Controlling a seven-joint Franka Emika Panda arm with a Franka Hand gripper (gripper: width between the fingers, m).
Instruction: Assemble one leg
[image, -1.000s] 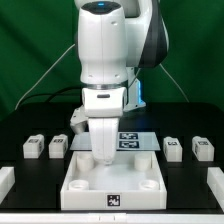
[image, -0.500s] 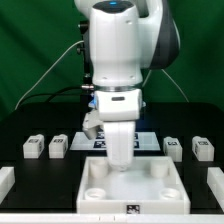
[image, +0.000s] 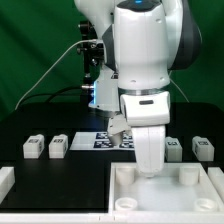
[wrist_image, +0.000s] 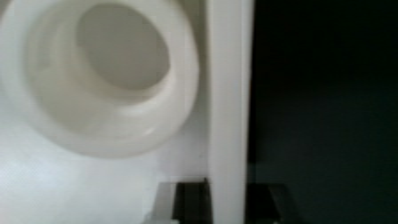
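Four small white legs with square tags lie in a row on the black table: two at the exterior view's left (image: 34, 147) (image: 58, 146) and two at the right (image: 172, 148) (image: 203, 149). My gripper (image: 148, 168) is shut on the back wall of the large white tray-like piece (image: 175, 196), which sits at the front right. In the wrist view the gripper (wrist_image: 230, 205) has its dark fingers (wrist_image: 192, 205) on either side of the tray's thin wall (wrist_image: 228, 100), with a round corner socket (wrist_image: 107, 80) beside it. No leg is held.
The marker board (image: 108, 141) lies flat behind the tray, partly hidden by my arm. A white block (image: 5, 180) sits at the front left edge. The tray runs out of the exterior view at the front right.
My arm has slid to the exterior view's right, taking the large tray-like piece with it from the front middle to the front right. The legs have not moved.
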